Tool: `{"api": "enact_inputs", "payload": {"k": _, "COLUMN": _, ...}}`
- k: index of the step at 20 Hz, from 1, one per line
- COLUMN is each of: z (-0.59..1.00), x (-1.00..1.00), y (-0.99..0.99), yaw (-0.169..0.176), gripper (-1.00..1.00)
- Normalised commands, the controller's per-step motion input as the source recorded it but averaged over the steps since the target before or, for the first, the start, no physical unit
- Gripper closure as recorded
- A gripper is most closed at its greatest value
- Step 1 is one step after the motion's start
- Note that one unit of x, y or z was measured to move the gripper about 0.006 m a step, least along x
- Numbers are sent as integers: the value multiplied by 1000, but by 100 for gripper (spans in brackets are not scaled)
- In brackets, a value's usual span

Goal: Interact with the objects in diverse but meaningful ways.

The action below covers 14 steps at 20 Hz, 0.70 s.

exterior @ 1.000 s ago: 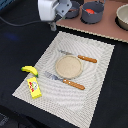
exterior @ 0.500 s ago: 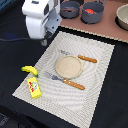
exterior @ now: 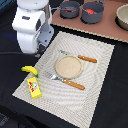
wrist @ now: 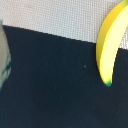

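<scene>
Beside banana [exterior: 29, 70], yellow box [exterior: 34, 87], unseen at wrist

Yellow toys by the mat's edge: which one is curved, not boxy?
The banana, curved with a green tip, lying just beyond the rectangular yellow box with red marks.

The white arm [exterior: 31, 26] reaches down over the placemat's edge at the exterior view's left, its bulky wrist housing pointing downward near that edge's far corner. The jaws stand wide apart.
</scene>
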Motion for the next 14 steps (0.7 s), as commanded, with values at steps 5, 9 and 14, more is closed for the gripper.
{"api": "enact_inputs", "payload": {"k": 5, "z": -206, "x": 58, "y": -354, "yaw": -21, "gripper": -100}}
{"api": "enact_inputs", "payload": {"k": 9, "z": -196, "x": 9, "y": -380, "yaw": -20, "gripper": -100}}
{"api": "enact_inputs", "payload": {"k": 14, "z": -161, "x": 0, "y": -398, "yaw": -25, "gripper": -100}}
